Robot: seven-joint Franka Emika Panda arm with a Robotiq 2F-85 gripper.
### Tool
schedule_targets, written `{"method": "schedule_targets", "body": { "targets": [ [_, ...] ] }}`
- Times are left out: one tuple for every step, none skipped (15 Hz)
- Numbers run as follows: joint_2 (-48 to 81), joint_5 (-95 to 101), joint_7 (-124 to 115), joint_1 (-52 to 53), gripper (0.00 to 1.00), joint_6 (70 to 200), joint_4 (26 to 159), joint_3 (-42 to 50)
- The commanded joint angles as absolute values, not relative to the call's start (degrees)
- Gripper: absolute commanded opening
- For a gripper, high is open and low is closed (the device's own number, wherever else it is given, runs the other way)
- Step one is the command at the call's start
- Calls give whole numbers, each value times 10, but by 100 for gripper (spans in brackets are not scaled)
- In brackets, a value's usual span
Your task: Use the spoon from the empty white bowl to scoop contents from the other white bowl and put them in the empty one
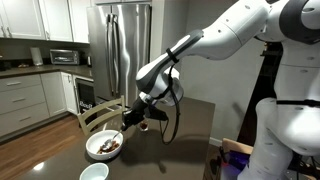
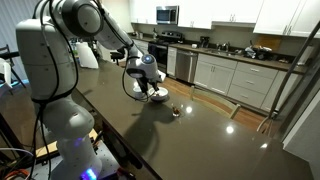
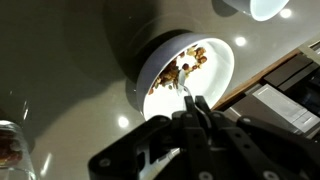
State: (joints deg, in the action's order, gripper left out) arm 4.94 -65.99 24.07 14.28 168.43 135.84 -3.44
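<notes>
The other white bowl (image 3: pixel 222 62), wide and shallow, lies under my wrist with the brown and tan contents (image 3: pixel 186 68) heaped at its far side. My gripper (image 3: pixel 195 101) hangs over the bowl's near rim, shut on the spoon (image 3: pixel 184 88), whose pale tip reaches down into the bowl close to the heap. The empty white bowl (image 3: pixel 262 8) shows at the top right corner of the wrist view. In an exterior view the gripper (image 1: pixel 135 116) is above the filled bowl (image 1: pixel 105 146), with the empty bowl (image 1: pixel 93 172) nearer the table's front edge. From the opposite side the gripper (image 2: pixel 150 84) covers only part of the bowl (image 2: pixel 159 96).
A small glass jar (image 3: pixel 8 145) with brown pieces (image 2: pixel 177 112) stands on the dark glossy table (image 2: pixel 200 140), a little apart from the bowls. A wooden chair (image 1: pixel 92 116) sits behind the bowls. The table edge (image 3: pixel 262 75) runs close past the filled bowl.
</notes>
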Motion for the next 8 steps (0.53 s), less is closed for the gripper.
{"method": "schedule_targets", "body": {
  "targets": [
    [73,-694,280,132,1,1667,1333,-31],
    [77,-701,284,131,1,1665,1330,-30],
    [80,-707,287,130,1,1663,1329,-29],
    [83,-715,291,128,1,1660,1327,-29],
    [85,-724,297,126,1,1656,1324,-29],
    [85,-735,302,124,1,1651,1323,-29],
    [86,-751,313,122,1,1646,1323,-29],
    [87,-765,320,121,1,1641,1324,-28]
  ]
}}
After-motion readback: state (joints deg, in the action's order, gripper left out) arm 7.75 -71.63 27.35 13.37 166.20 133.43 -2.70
